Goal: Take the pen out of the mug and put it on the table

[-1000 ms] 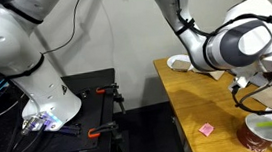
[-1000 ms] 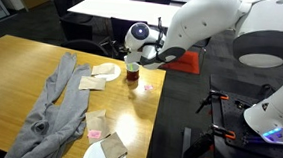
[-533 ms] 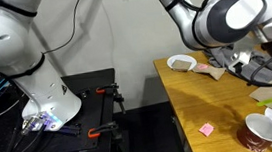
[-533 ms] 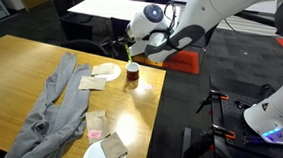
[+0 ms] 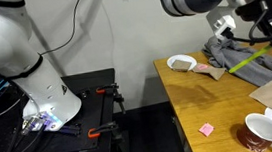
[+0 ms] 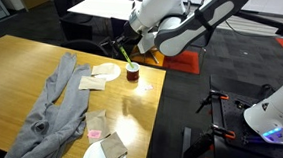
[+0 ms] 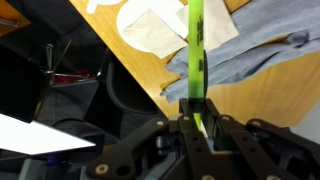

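Observation:
My gripper (image 7: 196, 112) is shut on the lower end of the lime pen (image 7: 194, 45), which sticks out straight ahead in the wrist view. In both exterior views the gripper (image 5: 265, 39) (image 6: 123, 51) holds the pen (image 5: 243, 61) (image 6: 129, 61) in the air, well above the tan table (image 5: 194, 101) (image 6: 22, 61). The dark red-brown mug (image 5: 263, 132) (image 6: 134, 74) with a white inside stands on the table below, apart from the pen. The mug shows in part at the top edge of the wrist view.
A grey cloth (image 6: 60, 103) (image 5: 260, 59) (image 7: 262, 45) lies across the table. A shallow white bowl (image 5: 182, 62), paper napkins (image 6: 93, 81) (image 7: 158, 28), a pink scrap (image 5: 206, 129) and a white plate (image 6: 98, 154) lie around. The table edge (image 7: 130, 75) drops to the dark floor.
My gripper has risen from the mug with the pen in it and now holds it high above the table. The mug stays in place.

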{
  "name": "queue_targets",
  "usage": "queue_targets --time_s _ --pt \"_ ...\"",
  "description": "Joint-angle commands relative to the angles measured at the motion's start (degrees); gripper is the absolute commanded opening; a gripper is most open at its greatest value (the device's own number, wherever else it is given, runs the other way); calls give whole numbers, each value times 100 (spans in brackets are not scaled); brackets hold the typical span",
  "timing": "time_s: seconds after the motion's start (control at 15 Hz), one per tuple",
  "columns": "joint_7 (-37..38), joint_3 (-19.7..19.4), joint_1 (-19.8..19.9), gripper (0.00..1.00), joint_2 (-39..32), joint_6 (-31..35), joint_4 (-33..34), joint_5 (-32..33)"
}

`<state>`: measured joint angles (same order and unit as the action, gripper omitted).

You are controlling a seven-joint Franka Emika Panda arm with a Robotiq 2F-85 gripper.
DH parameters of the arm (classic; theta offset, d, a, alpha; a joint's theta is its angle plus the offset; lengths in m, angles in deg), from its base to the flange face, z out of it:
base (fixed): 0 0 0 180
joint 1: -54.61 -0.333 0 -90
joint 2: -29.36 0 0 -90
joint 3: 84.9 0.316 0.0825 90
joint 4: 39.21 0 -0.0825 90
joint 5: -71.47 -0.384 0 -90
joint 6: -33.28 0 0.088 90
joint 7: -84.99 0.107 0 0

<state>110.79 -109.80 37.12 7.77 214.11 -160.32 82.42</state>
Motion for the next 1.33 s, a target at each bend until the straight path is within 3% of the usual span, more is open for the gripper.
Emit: queue_targets --time_s 0.0,0.27,0.4,0.47,0.67,0.87,1.27 --pt "-1264 1550 1049 4 779 -466 -589 -457" --pt "-3076 3382 2399 4 750 -1371 -467 -1799" --pt "-3883 3736 2749 4 622 -1893 -295 -2325" --pt "-4145 3805 2870 4 571 -2139 -230 -2437" --pt "-4423 3434 2743 4 453 -2759 -44 -2394" --pt "-4376 3204 2629 4 254 -3180 175 -2215" --pt "-4276 3151 2393 4 -337 -3880 747 -1941"
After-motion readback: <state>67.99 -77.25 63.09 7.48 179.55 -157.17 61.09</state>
